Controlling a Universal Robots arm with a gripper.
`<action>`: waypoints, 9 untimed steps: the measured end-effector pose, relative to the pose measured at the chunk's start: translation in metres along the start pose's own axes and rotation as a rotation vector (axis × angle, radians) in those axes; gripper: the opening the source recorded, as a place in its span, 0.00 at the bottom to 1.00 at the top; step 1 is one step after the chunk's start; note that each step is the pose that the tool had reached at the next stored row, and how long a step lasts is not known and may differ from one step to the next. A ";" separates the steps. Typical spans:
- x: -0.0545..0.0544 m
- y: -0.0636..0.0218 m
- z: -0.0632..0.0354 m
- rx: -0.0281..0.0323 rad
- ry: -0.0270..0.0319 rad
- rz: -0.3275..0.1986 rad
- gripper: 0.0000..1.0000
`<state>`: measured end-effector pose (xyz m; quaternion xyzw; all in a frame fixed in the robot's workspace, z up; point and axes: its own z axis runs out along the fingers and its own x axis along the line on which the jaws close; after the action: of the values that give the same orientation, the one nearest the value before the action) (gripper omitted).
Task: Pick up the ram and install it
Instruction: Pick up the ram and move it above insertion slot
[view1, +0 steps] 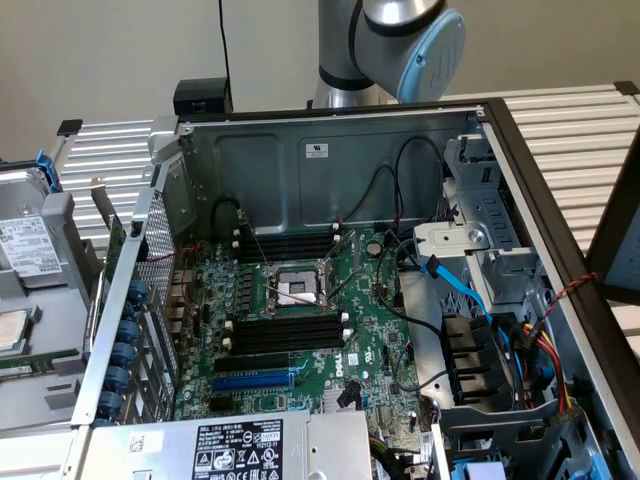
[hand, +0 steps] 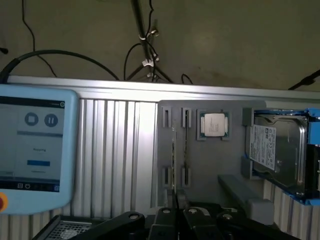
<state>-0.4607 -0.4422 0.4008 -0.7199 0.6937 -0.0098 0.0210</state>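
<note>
Being faced edge-on ahead of the gripper (hand: 177, 216), the ram (hand: 174, 155) is not yet being installed; the jaws' state cannot be told.

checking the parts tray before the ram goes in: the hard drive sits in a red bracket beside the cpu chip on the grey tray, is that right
No. The bracket around the hard drive is blue, not red; the wrist view shows it. The rest stands: the drive sits beside the CPU chip on the grey tray.
</note>
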 end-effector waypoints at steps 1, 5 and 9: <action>0.000 0.0000 0.0001 0.0002 0.0000 0.000 0.12; 0.000 0.0000 0.0000 0.0002 0.0000 0.000 0.12; 0.000 -0.0061 -0.0056 0.0002 -0.0001 0.000 0.12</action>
<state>-0.4549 -0.4417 0.4066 -0.7197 0.6939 -0.0098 0.0212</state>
